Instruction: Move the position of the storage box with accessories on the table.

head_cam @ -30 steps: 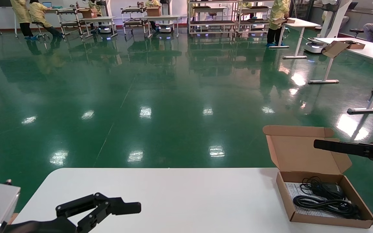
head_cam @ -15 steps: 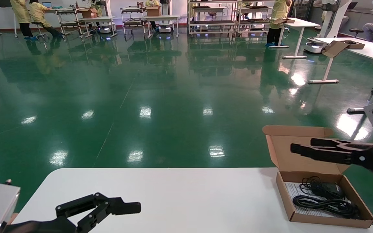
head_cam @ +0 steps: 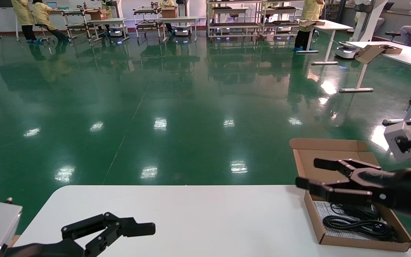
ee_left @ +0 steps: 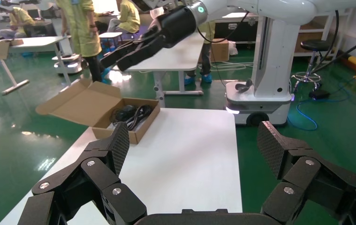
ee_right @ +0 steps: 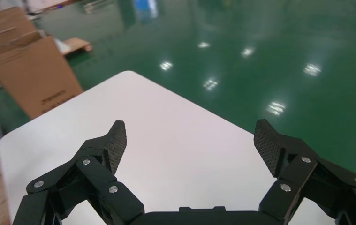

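Observation:
The storage box (head_cam: 364,243) lies open at the right end of the white table (head_cam: 205,214), its flap lid (head_cam: 325,157) standing up at the far side. Inside are the accessories: black coiled cables (head_cam: 360,221) on a white printed sheet (head_cam: 320,210). My right gripper (head_cam: 307,174) hovers open above the box's far left corner, in front of the lid, holding nothing. Its wrist view shows only bare table (ee_right: 166,140) between the open fingers (ee_right: 190,136). My left gripper (head_cam: 127,228) is held open high at the near left; from its wrist view (ee_left: 194,140) the box (ee_left: 124,133) sits far across the table.
Green floor drops away past the table's far and right edges. A large brown carton (ee_right: 30,75) stands on the floor off one table end. Other white tables (head_cam: 398,53), racks and people are far behind. My own base (ee_left: 260,93) stands beside the table.
My right gripper has swung in from the right edge, leftward, and now hangs over the box in front of the lid. The left arm and the box have not moved.

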You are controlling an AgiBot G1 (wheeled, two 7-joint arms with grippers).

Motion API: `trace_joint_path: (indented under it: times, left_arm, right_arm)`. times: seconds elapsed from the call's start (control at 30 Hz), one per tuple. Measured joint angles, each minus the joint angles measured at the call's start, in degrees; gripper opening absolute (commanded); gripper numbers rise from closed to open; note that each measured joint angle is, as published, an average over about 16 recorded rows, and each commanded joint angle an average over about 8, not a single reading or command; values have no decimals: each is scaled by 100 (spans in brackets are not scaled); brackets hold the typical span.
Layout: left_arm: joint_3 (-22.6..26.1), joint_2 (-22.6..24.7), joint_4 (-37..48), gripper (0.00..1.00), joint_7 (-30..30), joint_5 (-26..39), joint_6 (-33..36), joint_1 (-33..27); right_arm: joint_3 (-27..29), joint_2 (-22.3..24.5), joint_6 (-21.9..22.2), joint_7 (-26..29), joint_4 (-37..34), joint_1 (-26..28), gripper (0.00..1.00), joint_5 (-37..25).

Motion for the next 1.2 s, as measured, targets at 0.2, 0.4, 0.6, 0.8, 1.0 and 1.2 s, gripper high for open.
trace_joint_path:
  times: [0.2,0.4,0.6,0.8,1.0,1.2]
  left_arm:
    - [0,0,0,100,0,0,0,0]
    - [1,0,0,100,0,0,0,0]
    - [1,0,0,100,0,-1,0,0]
    - [1,0,0,100,1,-1,0,0]
    - [1,-1,0,100,1,-1,-1,0]
    - [1,-1,1,100,1,-2,-1,0]
  right_arm:
    - [231,95,-120,-170,697,-470,100,312]
    - [462,190,-241,-341,1394,-940,100,625]
    - [694,285,-362,-512,2092,-1411,100,937]
    - [924,379,-481,-681,2785,-1878,100,1248]
    - [1118,458,-585,-823,3375,-2275,100,1513]
    - [1230,504,-644,-899,3703,-2497,100,1666]
